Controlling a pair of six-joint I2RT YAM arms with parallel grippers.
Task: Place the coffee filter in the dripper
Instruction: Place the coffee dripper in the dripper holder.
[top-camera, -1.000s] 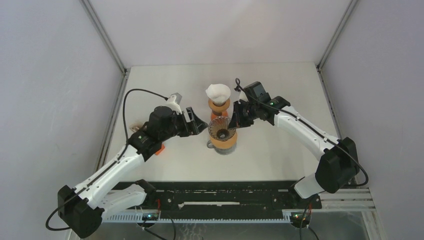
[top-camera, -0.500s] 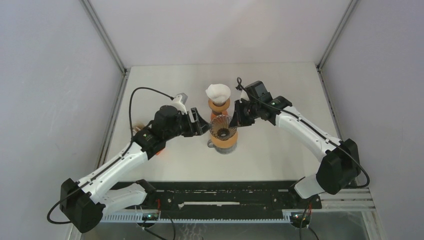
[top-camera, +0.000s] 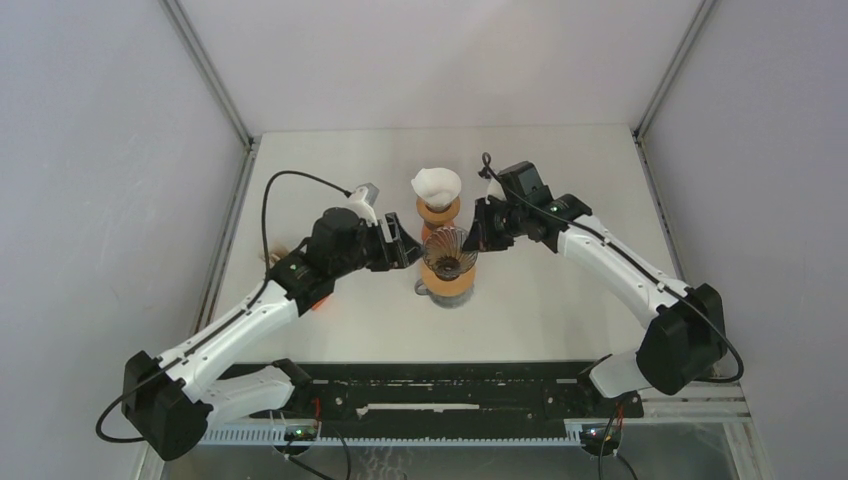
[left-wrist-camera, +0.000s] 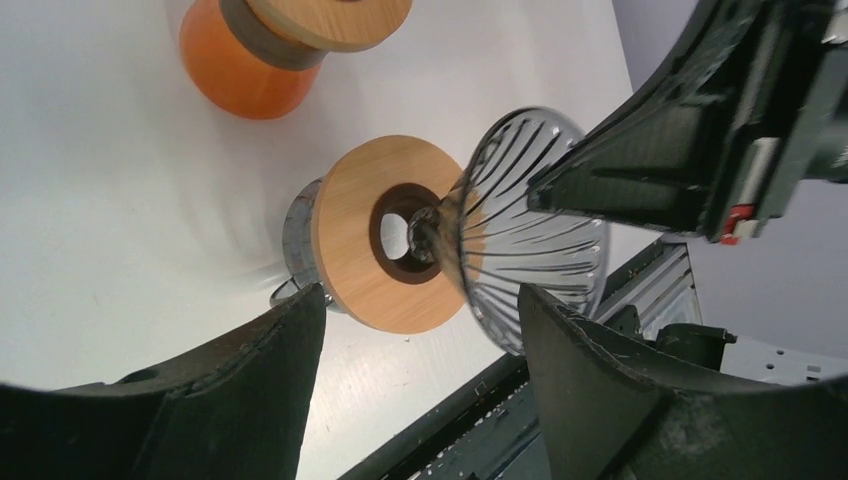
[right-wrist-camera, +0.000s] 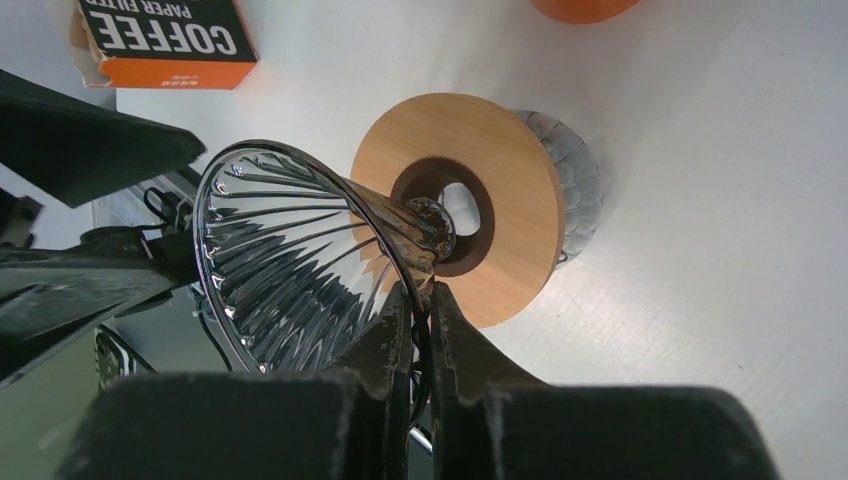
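- A white counter (top-camera: 560, 330) lies under even, soft light with faint shadows.
- Plain pale grey panels enclose it: back wall (top-camera: 440, 60), left wall (top-camera: 90, 200), right wall (top-camera: 770, 200).
- Metal posts (top-camera: 207, 70) mark the far corners.
- A black rail (top-camera: 450, 400) lines the near edge.

White table (top-camera: 560, 300); grey walls (top-camera: 100, 150) left, right, far. Centre: wood ring (right-wrist-camera: 500, 170) flat on ribbed glass cup (right-wrist-camera: 578, 175). Dark brown band round ring's hole. Cup handle on left side. Just far of ring, not touching: orange jar (left-wrist-camera: 235, 65), grey band, wood top. Left of centre: box (right-wrist-camera: 165, 35), orange and black, white lettering "COFFEE" (line above it cut by frame edge), lying flat, mostly hidden in top view. Black rail (top-camera: 430, 400) along near table edge.
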